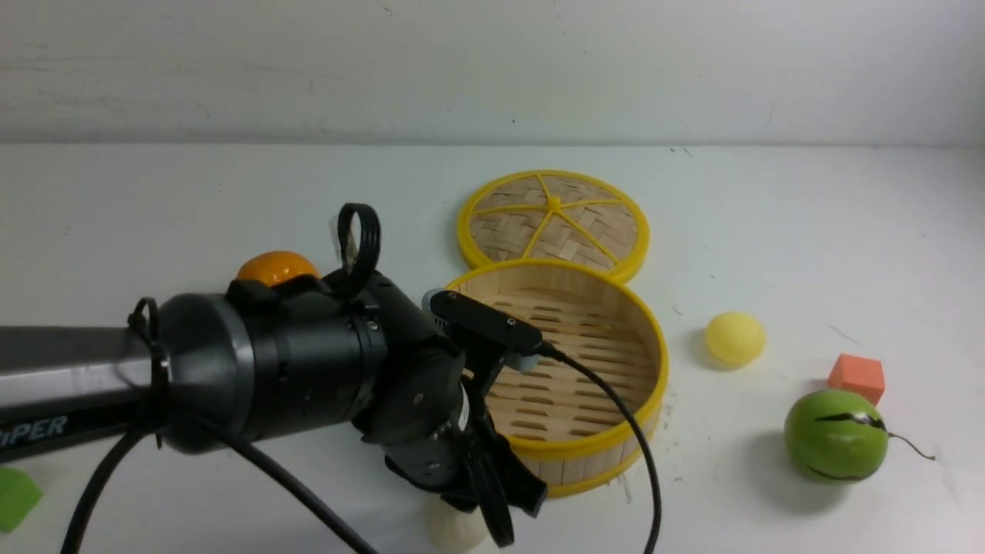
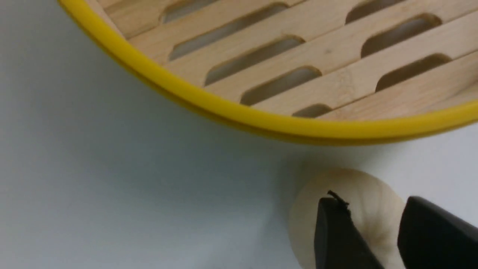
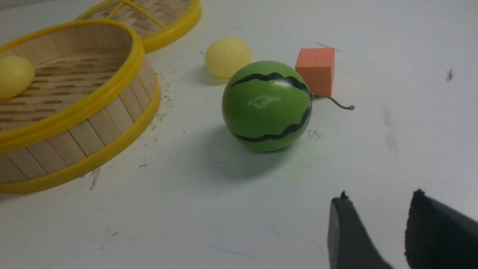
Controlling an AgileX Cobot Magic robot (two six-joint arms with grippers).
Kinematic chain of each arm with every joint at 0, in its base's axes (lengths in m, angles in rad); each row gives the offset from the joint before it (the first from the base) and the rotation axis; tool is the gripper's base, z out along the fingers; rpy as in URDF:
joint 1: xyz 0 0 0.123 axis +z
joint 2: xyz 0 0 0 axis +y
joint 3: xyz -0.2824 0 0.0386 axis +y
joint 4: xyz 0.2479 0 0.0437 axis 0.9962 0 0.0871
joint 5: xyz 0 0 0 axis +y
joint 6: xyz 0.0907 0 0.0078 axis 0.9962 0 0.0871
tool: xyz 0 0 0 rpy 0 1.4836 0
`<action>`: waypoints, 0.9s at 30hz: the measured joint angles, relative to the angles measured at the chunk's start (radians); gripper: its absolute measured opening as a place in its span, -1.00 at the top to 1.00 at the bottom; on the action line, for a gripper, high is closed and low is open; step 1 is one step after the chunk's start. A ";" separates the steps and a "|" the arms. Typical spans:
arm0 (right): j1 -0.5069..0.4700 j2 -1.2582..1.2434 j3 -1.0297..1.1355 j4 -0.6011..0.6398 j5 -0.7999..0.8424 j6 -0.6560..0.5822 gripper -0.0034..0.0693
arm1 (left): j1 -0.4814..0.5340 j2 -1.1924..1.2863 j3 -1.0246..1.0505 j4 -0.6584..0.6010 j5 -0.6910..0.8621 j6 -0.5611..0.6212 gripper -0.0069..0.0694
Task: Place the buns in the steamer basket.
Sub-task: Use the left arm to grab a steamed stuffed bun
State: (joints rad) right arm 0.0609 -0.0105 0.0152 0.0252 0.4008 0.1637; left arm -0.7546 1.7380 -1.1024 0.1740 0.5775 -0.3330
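Observation:
The off-white pleated bun (image 1: 452, 529) lies on the table just in front of the steamer basket (image 1: 616, 442). My left gripper (image 1: 517, 523) hangs right over this bun. In the left wrist view its jaws (image 2: 370, 200) stand a little apart above the bun (image 2: 347, 183), near the basket's yellow rim (image 2: 224, 108). One pale yellow bun (image 3: 15, 76) sits inside the basket (image 3: 112, 86); the left arm hides it in the front view. The other yellow bun (image 1: 735, 337) lies on the table right of the basket. My right gripper (image 3: 380, 195) is open and empty over bare table.
The woven lid (image 1: 554, 223) lies behind the basket. An orange tangerine (image 1: 277, 268) sits behind the left arm. A green watermelon ball (image 1: 836, 435) and an orange cube (image 1: 856, 377) stand at the right. A green block (image 1: 15, 496) lies at the far left.

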 joint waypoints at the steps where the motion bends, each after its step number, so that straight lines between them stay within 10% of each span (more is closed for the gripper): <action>1: 0.000 0.000 0.000 0.000 0.000 0.000 0.25 | 0.000 0.000 -0.002 0.000 -0.001 0.000 0.19; 27: 0.000 0.000 0.000 0.000 0.000 0.000 0.25 | 0.000 0.026 -0.007 -0.062 0.058 -0.006 0.18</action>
State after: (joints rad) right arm 0.0609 -0.0105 0.0152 0.0252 0.4008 0.1637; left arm -0.7546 1.7636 -1.1090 0.1119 0.6356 -0.3385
